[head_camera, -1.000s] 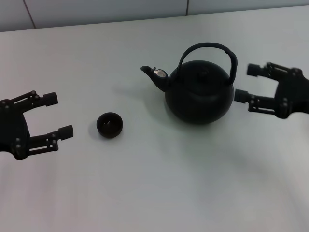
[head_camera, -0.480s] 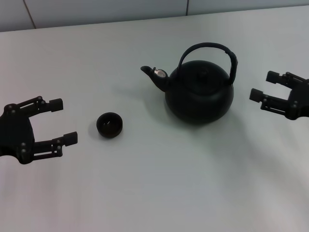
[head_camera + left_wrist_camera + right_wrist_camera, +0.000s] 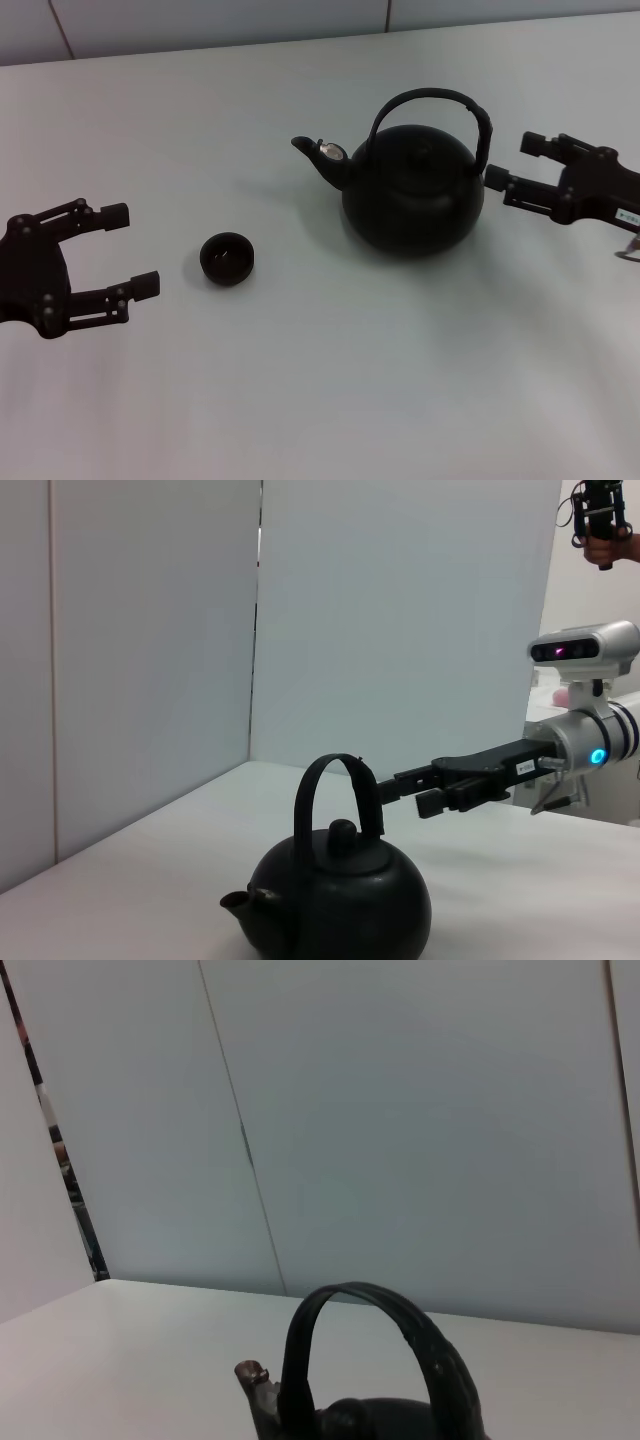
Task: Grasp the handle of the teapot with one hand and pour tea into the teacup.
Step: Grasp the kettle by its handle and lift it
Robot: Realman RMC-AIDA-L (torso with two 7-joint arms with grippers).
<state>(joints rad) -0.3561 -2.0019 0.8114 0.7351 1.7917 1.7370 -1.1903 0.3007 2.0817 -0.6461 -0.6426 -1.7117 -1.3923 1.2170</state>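
The matte-black teapot (image 3: 412, 195) stands right of centre on the white table, spout pointing left, its arched handle (image 3: 432, 98) upright. The small black teacup (image 3: 227, 258) sits to its left. My right gripper (image 3: 512, 163) is open just right of the teapot, fingertips near the handle's right leg and holding nothing. In the left wrist view this right gripper (image 3: 418, 790) hovers level with the upper part of the handle (image 3: 340, 775). In the right wrist view the handle (image 3: 385, 1312) fills the lower edge. My left gripper (image 3: 130, 250) is open, left of the teacup.
The white tabletop (image 3: 330, 380) spreads wide in front of both objects. A pale wall (image 3: 200, 20) runs along the table's far edge. White panels (image 3: 150, 650) stand behind the table in the left wrist view.
My right gripper pulled back to the right, then came back in toward the handle, a little lower. The left gripper shifted slightly right a second ago and has since held still.
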